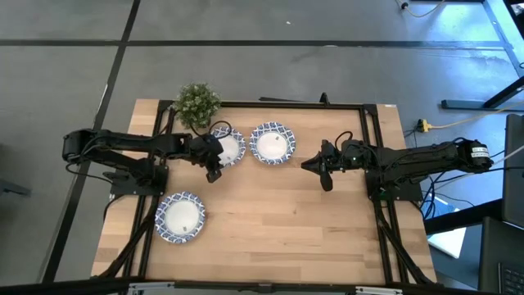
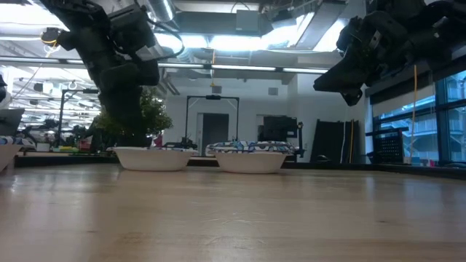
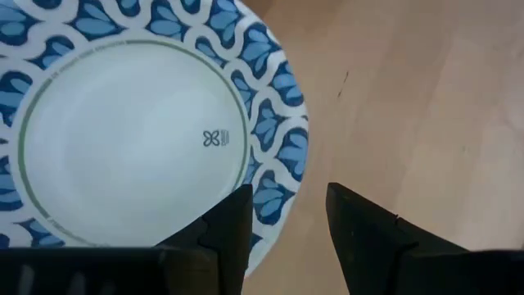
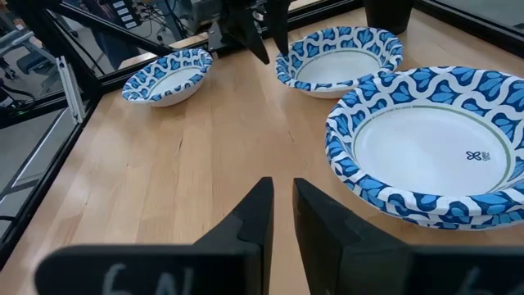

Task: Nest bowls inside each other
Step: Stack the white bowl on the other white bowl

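Three blue-and-white rimmed bowls show on the wooden table. One bowl [image 1: 228, 147] [image 3: 131, 139] sits by the plant. A second bowl [image 1: 272, 143] [image 4: 426, 147] is to its right, and a third bowl [image 1: 181, 217] [image 4: 168, 75] is nearer the left front. My left gripper [image 1: 214, 170] [image 3: 286, 209] is open just above the first bowl's near-left rim, with one finger over the rim and one over bare table. My right gripper [image 1: 318, 168] [image 4: 280, 192] hangs raised in the air to the right of the second bowl. Its fingers are shut, with only a slit between them, and hold nothing.
A small green potted plant [image 1: 197, 104] stands at the far edge, just behind the first bowl. A black frame [image 1: 360, 106] runs around the table. Bare wood [image 1: 286, 221] fills the middle and near right.
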Available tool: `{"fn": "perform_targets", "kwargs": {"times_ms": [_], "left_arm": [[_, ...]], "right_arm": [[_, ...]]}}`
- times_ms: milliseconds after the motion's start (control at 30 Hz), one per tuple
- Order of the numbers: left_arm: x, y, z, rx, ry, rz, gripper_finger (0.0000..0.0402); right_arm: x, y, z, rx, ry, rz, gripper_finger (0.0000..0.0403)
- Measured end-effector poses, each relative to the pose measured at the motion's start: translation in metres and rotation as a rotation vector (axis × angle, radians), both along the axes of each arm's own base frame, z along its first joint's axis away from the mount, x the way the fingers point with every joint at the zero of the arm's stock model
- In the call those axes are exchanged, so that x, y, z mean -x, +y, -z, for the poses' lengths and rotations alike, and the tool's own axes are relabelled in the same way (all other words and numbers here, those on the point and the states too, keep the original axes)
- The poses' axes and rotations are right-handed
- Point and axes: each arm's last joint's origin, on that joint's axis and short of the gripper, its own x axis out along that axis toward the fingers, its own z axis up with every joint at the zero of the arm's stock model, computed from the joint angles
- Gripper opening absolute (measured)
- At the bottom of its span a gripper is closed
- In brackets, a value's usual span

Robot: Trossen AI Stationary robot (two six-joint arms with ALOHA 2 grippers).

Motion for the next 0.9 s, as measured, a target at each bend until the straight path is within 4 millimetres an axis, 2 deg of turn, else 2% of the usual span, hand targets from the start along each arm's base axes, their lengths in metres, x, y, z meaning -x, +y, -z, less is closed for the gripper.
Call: {"fn": "perform_targets", "kwargs": {"times_ms": [267,600,900], "left_arm": [[-0.0006,-0.0011,-0.0002,0.026,-0.01,0.027,0.0153],[-0.0009,-0.0016,0.001,0.012,0.001,0.088,0.0227],[-0.0039,-0.0009,-0.0011,0.066,-0.049,-0.007,0.0233]], "right_arm": [[0.0,0.0,0.0,0.001,0.0,0.0,0.0051],[0.0,0.0,0.0,0.018,0.0,-0.006,0.0051],[0.0,0.0,0.0,0.018,0.0,-0.006,0.0051]]}}
